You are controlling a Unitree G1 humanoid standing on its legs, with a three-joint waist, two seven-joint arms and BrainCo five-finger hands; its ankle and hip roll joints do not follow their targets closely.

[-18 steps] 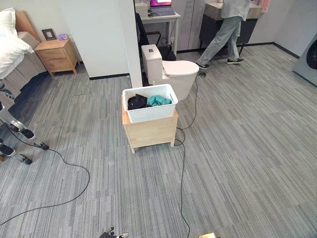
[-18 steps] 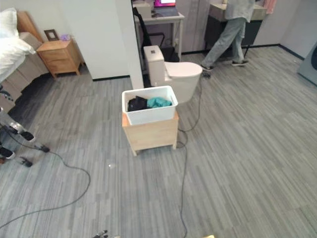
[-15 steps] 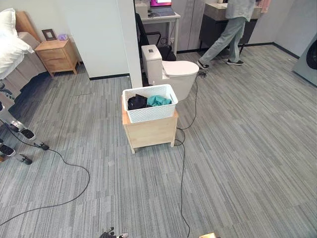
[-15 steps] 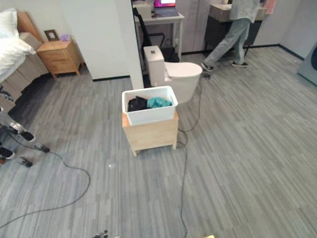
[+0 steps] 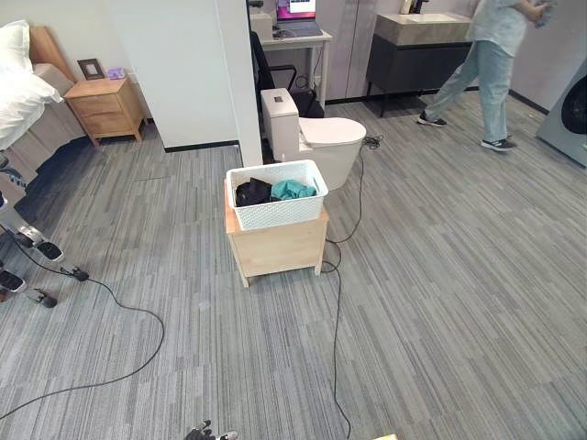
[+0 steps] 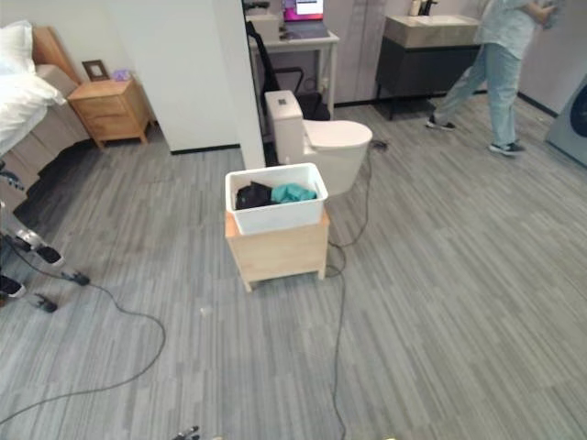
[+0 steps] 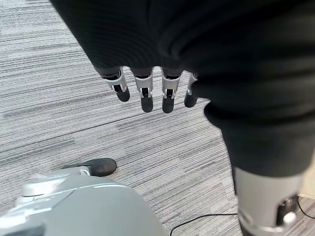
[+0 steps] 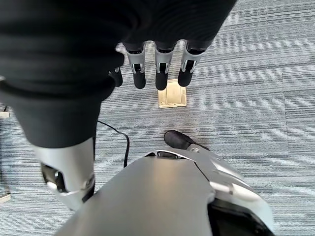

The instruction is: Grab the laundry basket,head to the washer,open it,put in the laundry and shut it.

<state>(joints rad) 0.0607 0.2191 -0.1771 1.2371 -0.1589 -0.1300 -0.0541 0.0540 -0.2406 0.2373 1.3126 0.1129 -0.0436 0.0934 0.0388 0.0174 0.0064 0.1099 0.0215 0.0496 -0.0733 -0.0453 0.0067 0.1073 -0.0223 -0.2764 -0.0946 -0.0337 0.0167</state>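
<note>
- At the robot's sides, both hands hang over bare carpet and hold nothing; the left hand (image 7: 152,93) shows its fingers straight and slack in the left wrist view; the right hand (image 8: 157,69) shows the same in the right wrist view, above a small brass floor plate (image 8: 173,93).
- Ahead, well apart from both hands, the white laundry basket (image 5: 280,209) sits on a low wooden cabinet (image 5: 275,246); black clothing (image 5: 252,191) and a teal garment (image 5: 293,188) lie inside it.
- By my reading the first step, grabbing the basket, is not yet begun; the job in hand is the walk up to it.
- The next move likely calls for closing in squarely on the cabinet, then bringing one hand to each side of the basket's rim.
- A black cord (image 5: 336,321) trails over the floor from the cabinet's right side toward the robot; it lies near the walking line and could catch a foot.
- Just behind the basket stands a white toilet (image 5: 312,137); a grey washer (image 5: 569,112) shows at the far right edge.
- A person (image 5: 491,69) walks across the back of the room toward the washer side, possibly crossing the later route.
- A nightstand (image 5: 103,105) and bed (image 5: 20,87) stand off to the left, clear of the path.
</note>
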